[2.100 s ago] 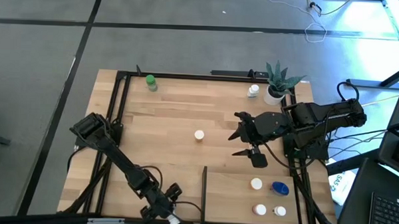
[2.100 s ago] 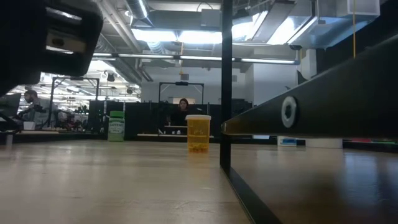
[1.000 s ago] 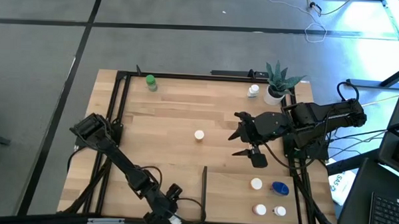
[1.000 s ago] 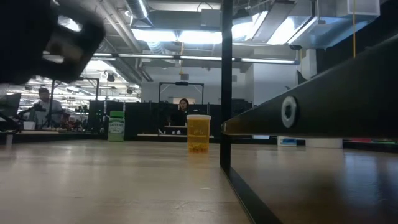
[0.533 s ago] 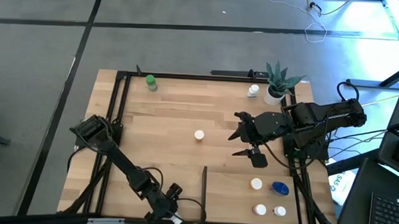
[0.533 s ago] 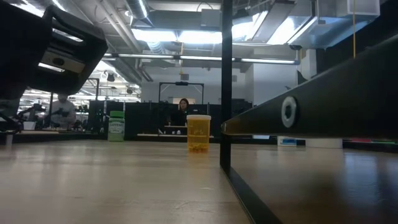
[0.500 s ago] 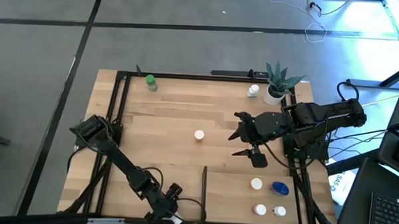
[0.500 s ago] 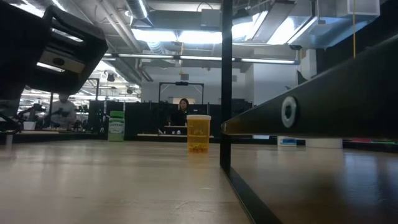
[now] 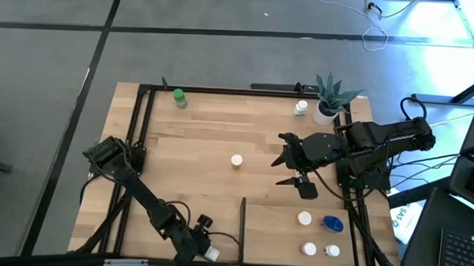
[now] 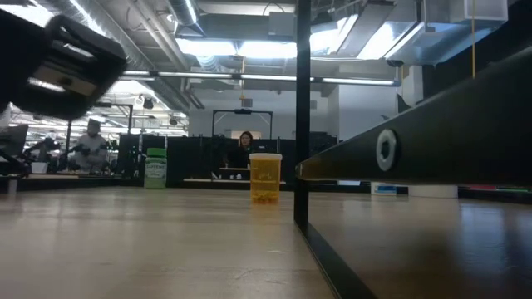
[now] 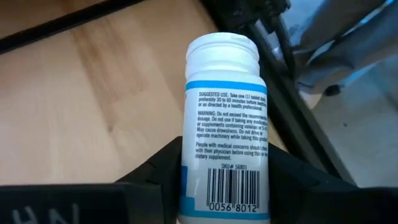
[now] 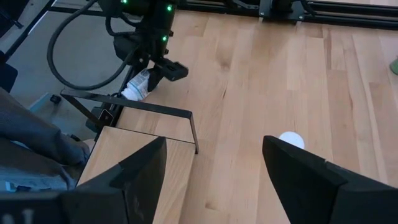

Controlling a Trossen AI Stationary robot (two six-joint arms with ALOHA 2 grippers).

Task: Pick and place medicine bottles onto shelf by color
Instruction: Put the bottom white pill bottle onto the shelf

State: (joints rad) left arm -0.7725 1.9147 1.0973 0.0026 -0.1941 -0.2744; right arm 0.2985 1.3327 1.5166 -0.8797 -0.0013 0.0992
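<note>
At the near edge of the surface (image 9: 189, 147), left of the black divider bar (image 9: 243, 218), the left end effector (image 9: 202, 246) pinches a white medicine bottle (image 11: 224, 124) lying between its fingers (image 11: 155, 171). A second ago it sat a little farther left. The right end effector (image 9: 287, 171) hangs spread above mid-surface, unmoved.

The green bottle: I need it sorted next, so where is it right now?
In the high view the green bottle stands at the table's far left corner, just inside the black frame rail, apart from the other bottles.
</note>
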